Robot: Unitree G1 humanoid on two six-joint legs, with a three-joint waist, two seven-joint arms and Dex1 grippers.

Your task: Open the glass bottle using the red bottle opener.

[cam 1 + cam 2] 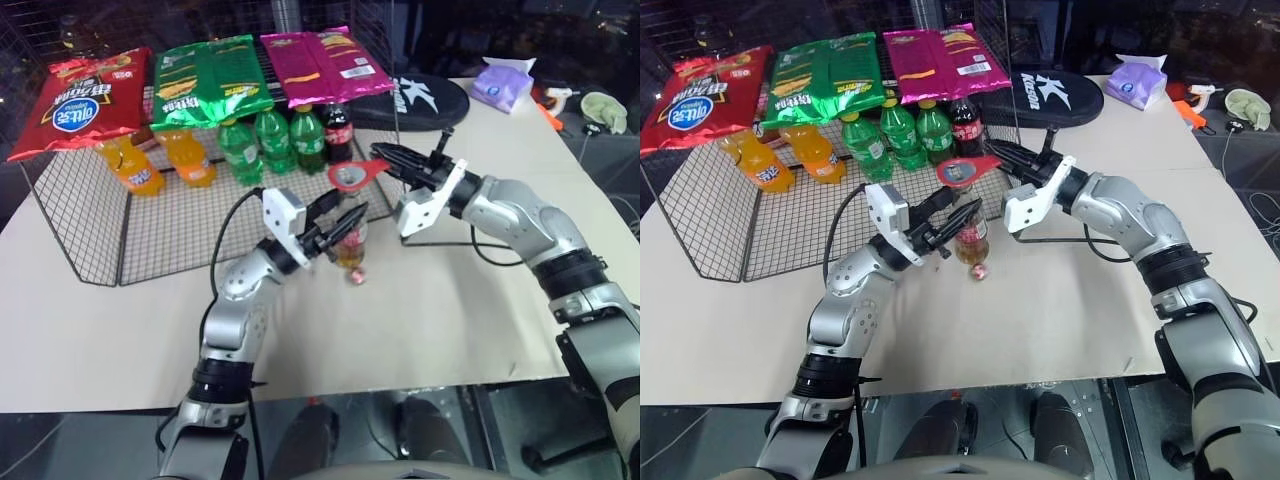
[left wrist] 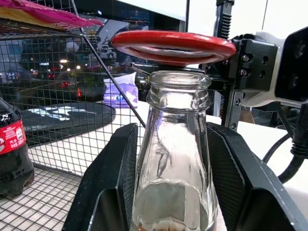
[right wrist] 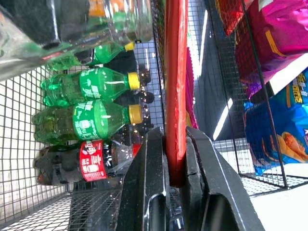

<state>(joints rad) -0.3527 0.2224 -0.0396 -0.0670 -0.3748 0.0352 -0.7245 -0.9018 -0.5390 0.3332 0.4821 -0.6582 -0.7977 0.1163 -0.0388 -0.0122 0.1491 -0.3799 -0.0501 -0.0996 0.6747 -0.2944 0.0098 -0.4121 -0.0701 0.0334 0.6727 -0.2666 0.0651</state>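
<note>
Here we are at the mouth of the glass bottle (image 2: 173,159), standing on the pale table (image 1: 430,320) just in front of the wire rack (image 1: 150,230), and the left gripper (image 1: 338,228) has its 2 black fingers (image 2: 113,178) clamped on either side of the glass below the neck. The right gripper (image 1: 1012,157) is pressed tight on the slim handle of the red bottle opener (image 1: 357,175), holding the ring head flat just above the bottle's lip. From the left wrist view the rim looks bare, with no cap visible, and a small round thing (image 1: 356,276) lies on the table at the bottle's foot, possibly the cap. What could go wrong: if the ring dips and catches the glass lip, a levering pull could tilt the bottle in the left fingers and slop the amber drink. The thin handle could also twist in that pinch. A sideways swing risks clipping the rack.
</note>
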